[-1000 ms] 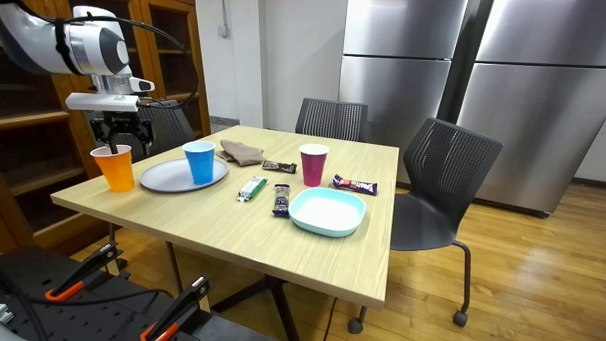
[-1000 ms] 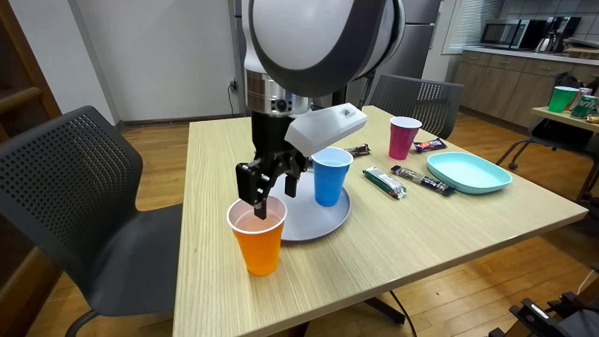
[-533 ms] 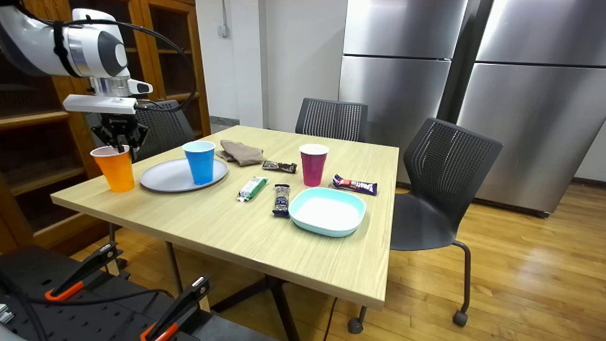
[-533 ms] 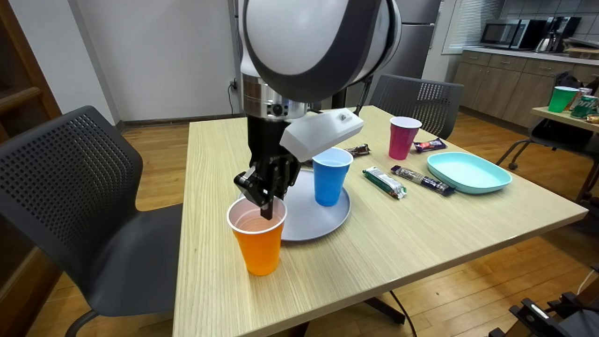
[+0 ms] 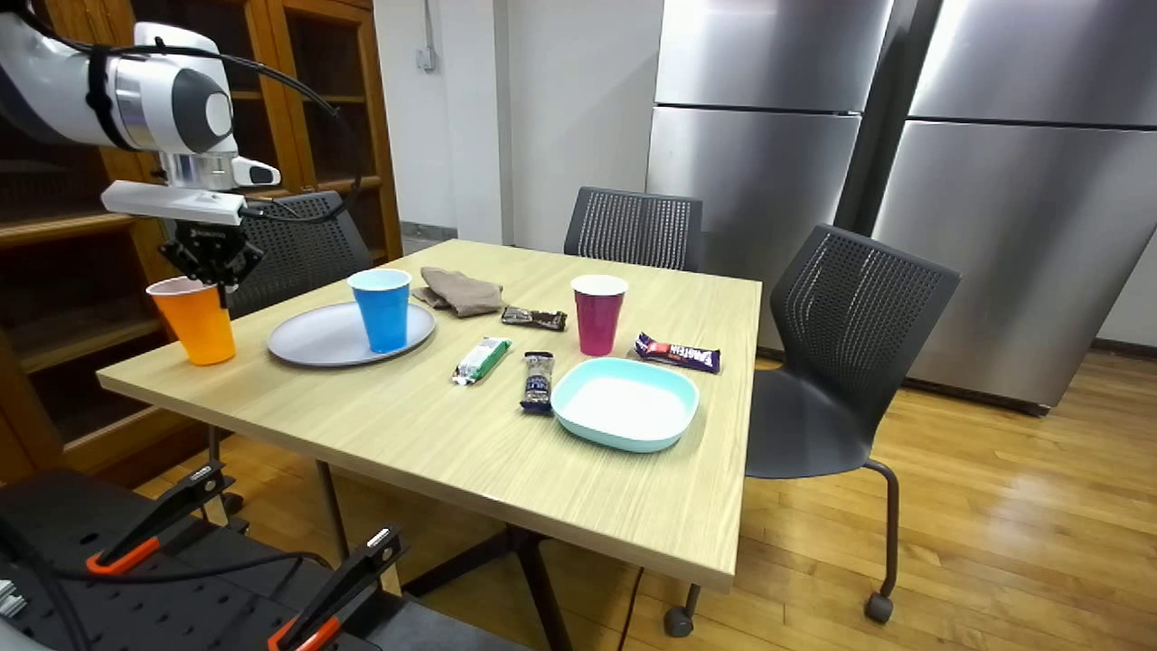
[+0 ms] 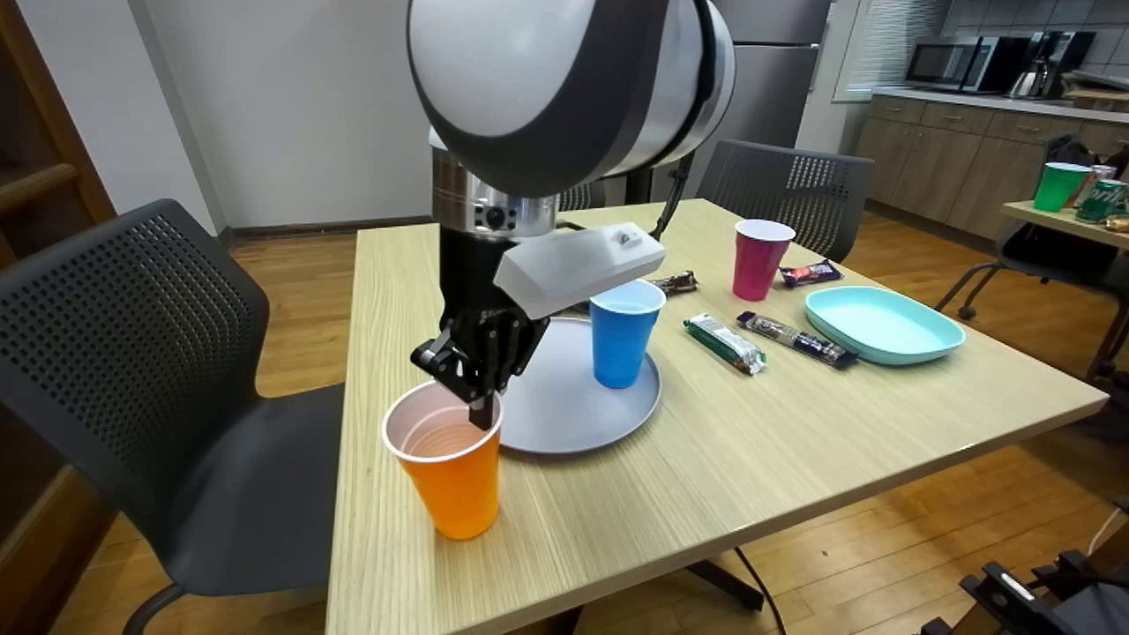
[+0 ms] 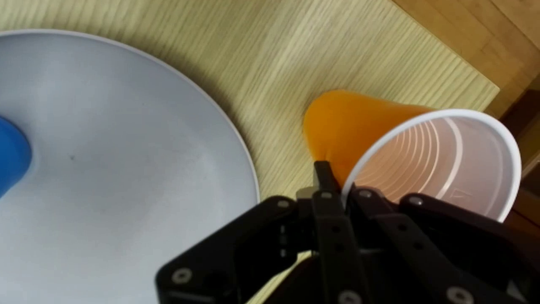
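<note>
My gripper (image 7: 342,190) is shut on the wall of an orange cup (image 7: 358,122), pinching it at the white rim. One fingertip (image 6: 482,414) is inside the cup and the other presses on its outside. In both exterior views the orange cup (image 5: 201,327) is at the table's near-left corner; its base touches the table. The cup is empty inside as far as the wrist view shows. Beside it lies a round grey plate (image 7: 126,139), with a blue cup (image 6: 624,344) standing upright on it.
A magenta cup (image 5: 597,321), several wrapped bars (image 5: 483,360) and a turquoise tray (image 5: 624,434) are farther along the table (image 5: 434,407). A brown cloth (image 5: 463,291) lies behind the plate. Chairs (image 6: 291,476) stand around the table, and its corner is close to the orange cup.
The gripper's fingers have closed on the orange cup's rim. Gripper and cup together have shifted away from the plate, leftward in both exterior views. The blue cup and plate stay put.
</note>
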`<control>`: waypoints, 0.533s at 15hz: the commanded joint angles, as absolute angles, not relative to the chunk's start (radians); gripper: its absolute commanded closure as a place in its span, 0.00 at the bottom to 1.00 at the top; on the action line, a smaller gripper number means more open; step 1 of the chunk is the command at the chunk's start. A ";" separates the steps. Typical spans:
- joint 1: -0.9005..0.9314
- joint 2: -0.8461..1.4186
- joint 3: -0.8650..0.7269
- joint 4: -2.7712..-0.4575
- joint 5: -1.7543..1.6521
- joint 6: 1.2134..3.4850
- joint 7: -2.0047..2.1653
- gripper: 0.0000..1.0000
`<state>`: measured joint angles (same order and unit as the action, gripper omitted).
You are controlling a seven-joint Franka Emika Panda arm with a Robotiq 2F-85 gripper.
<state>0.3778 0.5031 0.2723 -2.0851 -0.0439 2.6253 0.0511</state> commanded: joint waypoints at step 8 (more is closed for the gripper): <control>0.339 0.492 0.267 -1.998 -0.015 2.676 0.041 0.99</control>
